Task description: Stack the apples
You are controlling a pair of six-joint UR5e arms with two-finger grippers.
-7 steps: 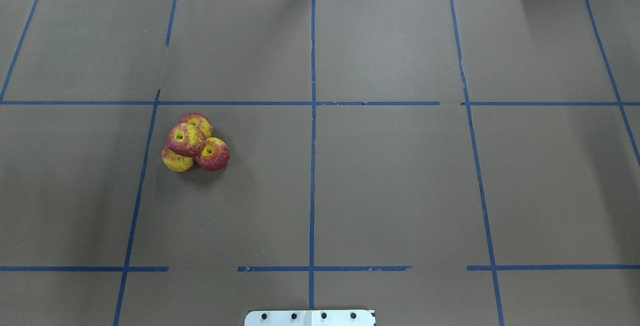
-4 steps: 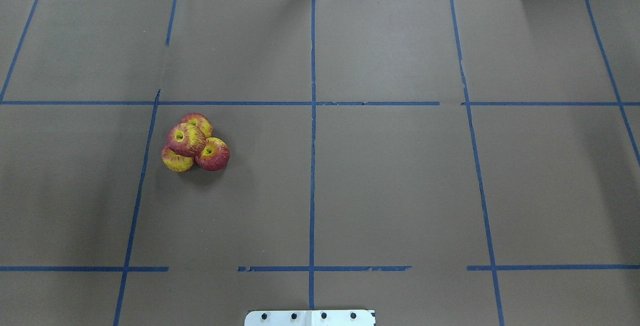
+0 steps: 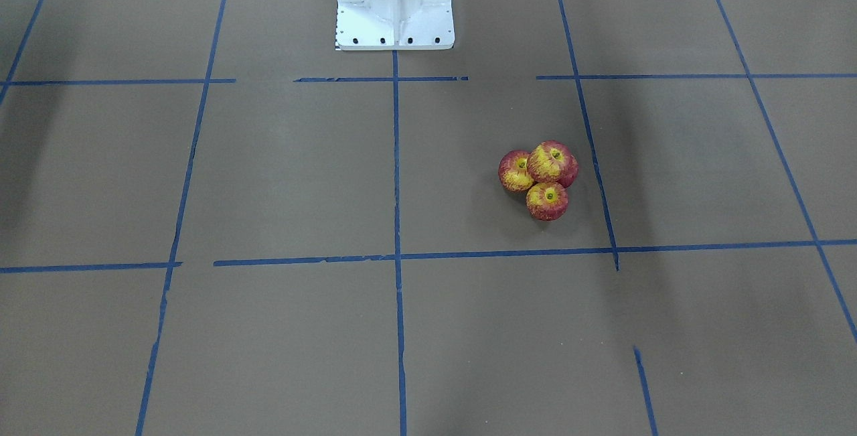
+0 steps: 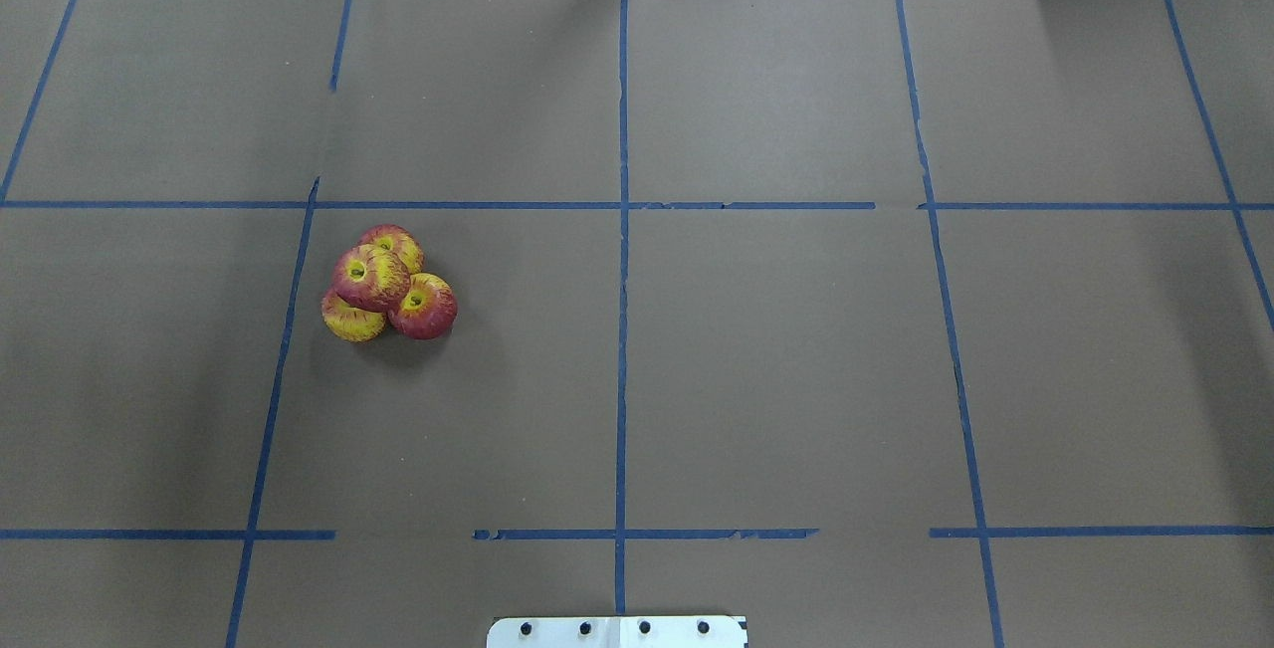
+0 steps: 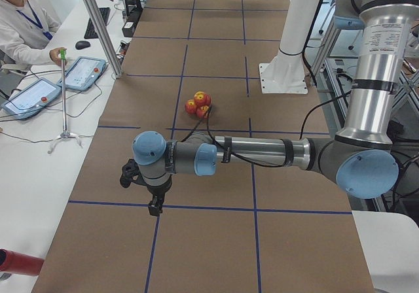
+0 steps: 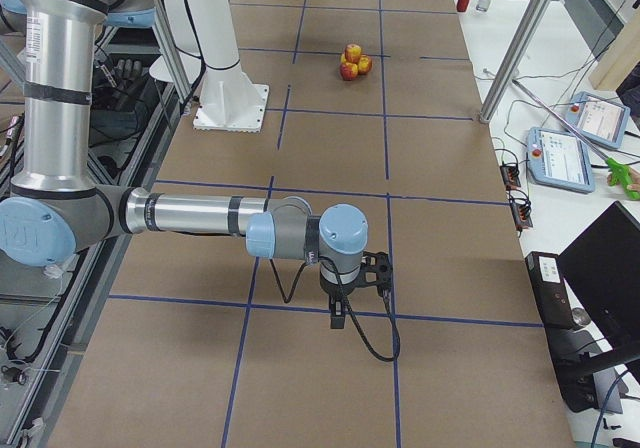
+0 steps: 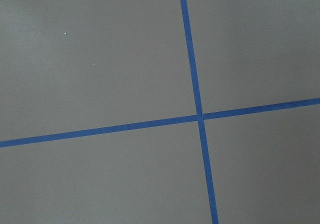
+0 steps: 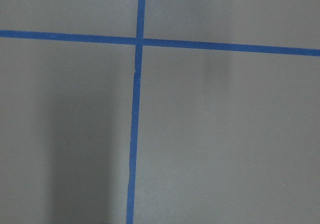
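Overhead exterior first, big to small. Table (image 4: 796, 379) is covered in brown paper, gridded w/ blue tape (image 4: 622, 329). Neither arm shows in that view.

Left arm (image 5: 262, 152) is stretched low along the table's left end, and right arm (image 6: 190, 213) does the same at the right end. Both are well apart from the fruit. My read: they're parked out there so nothing can knock the pile. White pedestal (image 3: 395, 1) sits at the robot-side edge, centre.

Left gripper (image 5: 155, 206) hangs pointing down over a tape crossing, and right gripper (image 6: 340, 318) hangs near a tape line. I only see them in the side views, so I can't tell whether the jaws are apart or together. Nothing seems to be held. Both wrist cams show only paper + tape.

Apples (image 4: 388, 282) are on the robot's left half, mid row, in the cell next to the centre line and nearer that cell's outer tape. Three sit on the paper touching each other as a triangle base. The top apple (image 4: 369, 277) rests in the dip between them, stem dimple up. That's why it holds, I think: three contact pts. From front-facing, the 4th is mostly hidden behind the top one.

Stack looks done to me. The pile is well in from every table edge. If a redo is needed, there's room from above or from the centre-line side.
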